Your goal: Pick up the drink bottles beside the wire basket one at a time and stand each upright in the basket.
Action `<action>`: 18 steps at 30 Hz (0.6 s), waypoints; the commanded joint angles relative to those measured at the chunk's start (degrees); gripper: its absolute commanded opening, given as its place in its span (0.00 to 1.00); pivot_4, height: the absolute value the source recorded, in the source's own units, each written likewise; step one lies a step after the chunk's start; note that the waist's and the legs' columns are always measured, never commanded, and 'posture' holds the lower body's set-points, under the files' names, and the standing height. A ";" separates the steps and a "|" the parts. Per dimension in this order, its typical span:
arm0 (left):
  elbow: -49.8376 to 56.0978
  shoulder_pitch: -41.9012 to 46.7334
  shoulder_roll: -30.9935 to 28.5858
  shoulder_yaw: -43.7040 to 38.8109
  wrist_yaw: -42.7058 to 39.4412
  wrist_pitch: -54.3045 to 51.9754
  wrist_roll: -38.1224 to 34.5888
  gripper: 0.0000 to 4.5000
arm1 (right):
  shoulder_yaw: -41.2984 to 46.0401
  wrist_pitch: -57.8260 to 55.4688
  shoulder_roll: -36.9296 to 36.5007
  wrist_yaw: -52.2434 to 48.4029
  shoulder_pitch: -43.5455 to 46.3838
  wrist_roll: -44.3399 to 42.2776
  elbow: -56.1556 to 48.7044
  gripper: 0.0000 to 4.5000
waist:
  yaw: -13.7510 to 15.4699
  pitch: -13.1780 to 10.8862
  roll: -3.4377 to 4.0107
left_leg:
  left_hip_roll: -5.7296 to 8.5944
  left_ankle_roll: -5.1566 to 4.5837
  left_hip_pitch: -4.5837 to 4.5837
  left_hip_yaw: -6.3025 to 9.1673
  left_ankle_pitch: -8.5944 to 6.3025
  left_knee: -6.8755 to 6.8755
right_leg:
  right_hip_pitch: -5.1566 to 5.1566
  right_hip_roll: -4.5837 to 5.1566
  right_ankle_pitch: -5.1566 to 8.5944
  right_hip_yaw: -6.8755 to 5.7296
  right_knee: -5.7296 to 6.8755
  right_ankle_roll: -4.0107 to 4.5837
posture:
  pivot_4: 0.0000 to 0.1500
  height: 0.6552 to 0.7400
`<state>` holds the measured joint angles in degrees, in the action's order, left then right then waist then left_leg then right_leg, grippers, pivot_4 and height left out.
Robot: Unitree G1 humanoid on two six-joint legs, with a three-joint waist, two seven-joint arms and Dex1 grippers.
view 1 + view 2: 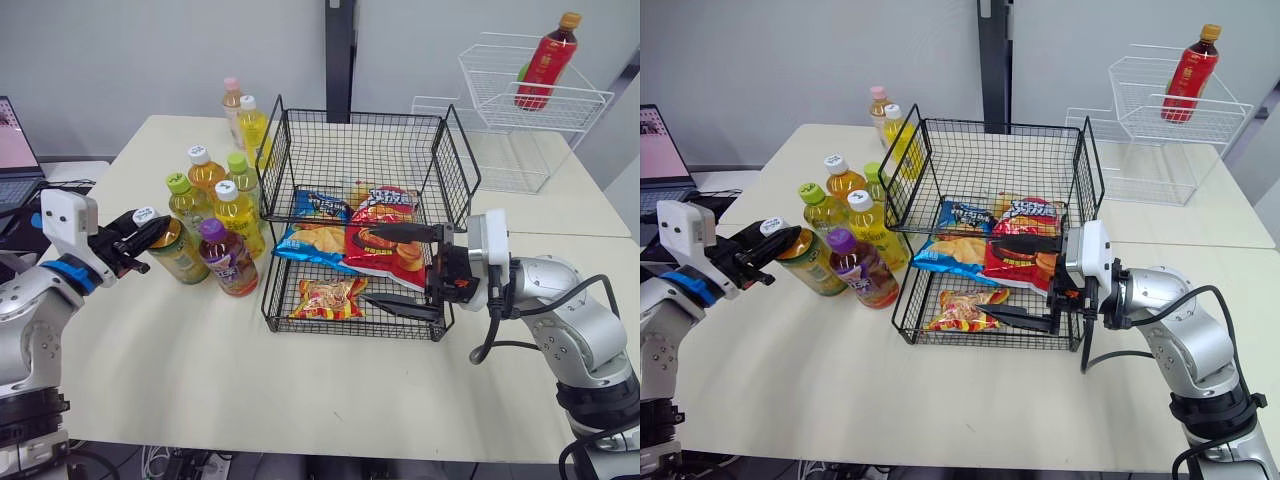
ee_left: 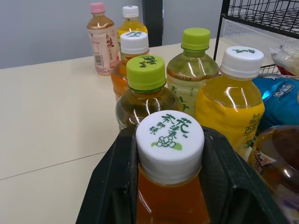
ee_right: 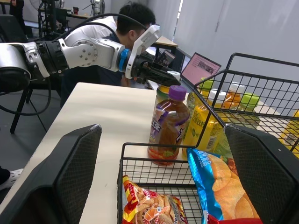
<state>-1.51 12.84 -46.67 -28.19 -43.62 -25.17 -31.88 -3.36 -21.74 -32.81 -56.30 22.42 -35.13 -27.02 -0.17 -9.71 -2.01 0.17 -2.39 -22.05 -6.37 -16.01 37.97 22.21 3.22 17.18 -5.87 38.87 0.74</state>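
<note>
The left hand [image 1: 140,235] is closed on the neck of the amber tea bottle with a white printed cap [image 1: 178,250], its black fingers [image 2: 110,182] clamped on either side just under the cap. The bottle sits at the near-left edge of the cluster of bottles, on the pale surface [image 1: 300,380] left of the black wire basket [image 1: 272,180]. It leans with its cap toward that hand. Its base has not left the surface.

To do the lift well, I would raise it straight up first. The purple-capped bottle [image 1: 228,258] stands just beside it and could be tipped by a sideways pull. The bottle then needs righting before it crosses the basket wall. The crinkled snack bags [image 1: 385,240] cover much of the basket's floor, so a bare patch of wire would probably give steadier footing.

The bottle is clear plastic with a green label, and probably slippery in a neck grip. The right hand [image 1: 398,270] is spread wide open at the basket's front right corner, holding nothing.
</note>
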 commanded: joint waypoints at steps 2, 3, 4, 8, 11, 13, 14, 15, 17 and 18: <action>6.82 1.95 -6.74 -8.04 -1.85 -4.64 -5.91 0.30 | 1.42 1.22 0.19 0.11 0.13 -1.33 -2.75 1.00 | 0.02 -0.22 -0.26 | 0.00 0.01 -0.06 0.03 0.01 0.01 | 0.02 0.00 0.00 -0.03 0.00 0.00 | 1.00 1.00; 7.42 2.20 -8.06 -8.83 -2.47 -6.12 -7.06 0.30 | 1.49 1.15 0.28 0.29 0.07 -1.45 -2.92 1.00 | 0.02 -0.22 -0.26 | 0.00 0.01 -0.07 0.04 0.01 0.02 | 0.03 0.00 0.00 -0.03 -0.01 0.00 | 1.00 1.00; 7.83 2.59 -9.56 -9.58 -3.10 -7.70 -8.24 0.30 | 1.63 1.02 0.34 0.51 -0.08 -1.66 -3.20 1.00 | 0.02 -0.23 -0.26 | 0.00 0.01 -0.09 0.03 0.00 0.02 | 0.02 0.00 0.00 -0.02 -0.04 0.00 | 1.00 1.00; 6.08 6.08 -14.75 -11.55 -5.43 -11.42 -11.37 0.30 | 2.52 0.45 0.63 2.03 -0.86 -2.73 -4.55 1.00 | 0.15 -0.29 -0.22 | 0.00 0.01 -0.14 0.03 0.00 0.01 | 0.01 0.01 0.00 -0.06 -0.16 0.00 | 1.00 1.00; 2.76 12.91 -19.01 -10.70 -6.49 -13.53 -13.39 0.30 | 3.49 0.55 0.68 3.94 -1.73 -3.10 -5.49 1.00 | 0.28 -0.34 -0.28 | 0.00 0.01 -0.20 0.09 0.01 0.03 | 0.02 0.00 0.00 -0.12 -0.16 -0.01 | 1.00 1.00; 0.13 18.95 -21.39 -8.55 -7.36 -14.88 -14.45 0.30 | 4.37 0.69 0.55 5.14 -2.28 -3.03 -6.05 1.00 | 0.21 -0.36 -0.32 | 0.00 0.02 -0.33 0.16 0.01 0.09 | 0.08 0.00 0.00 -0.20 -0.13 -0.01 | 1.00 1.00; -1.23 22.46 -22.18 -6.94 -7.68 -15.60 -15.12 0.30 | 4.87 0.68 0.46 5.79 -2.53 -2.93 -6.38 1.00 | 0.19 -0.35 -0.32 | 0.00 0.01 -0.33 0.16 0.01 0.10 | 0.08 0.00 0.00 -0.19 -0.13 -0.01 | 1.00 1.00; -2.42 26.48 -22.60 -4.94 -8.00 -16.23 -15.71 0.30 | 5.53 0.70 0.32 6.39 -2.88 -2.90 -6.81 1.00 | 0.33 -0.35 -0.35 | 0.00 0.02 -0.33 0.16 0.01 0.11 | 0.07 0.00 0.00 -0.20 -0.13 -0.01 | 1.00 1.00; -4.88 34.63 -22.44 -0.69 -8.43 -17.16 -15.90 0.30 | 6.67 0.65 0.06 7.70 -3.66 -2.94 -7.74 1.00 | 0.51 -0.36 -0.33 | 0.00 0.02 -0.37 0.18 0.02 0.13 | 0.08 -0.01 0.00 -0.24 -0.15 -0.02 | 1.00 1.00; -6.24 38.97 -21.85 1.60 -8.58 -17.43 -15.60 0.30 | 7.33 0.70 -0.02 8.41 -4.21 -2.99 -8.31 1.00 | 0.68 -0.37 -0.35 | 0.02 0.02 -0.38 0.18 0.02 0.14 | 0.07 -0.01 0.00 -0.23 -0.13 -0.02 | 1.00 1.00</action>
<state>-7.57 47.94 -67.63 -27.63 -51.76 -42.89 -46.28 1.53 -21.78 -32.56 -49.13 18.45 -37.23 -32.54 0.51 -10.08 -2.36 0.19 -2.37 -22.48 -6.16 -15.99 38.16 22.29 3.20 17.18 -6.15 38.74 0.72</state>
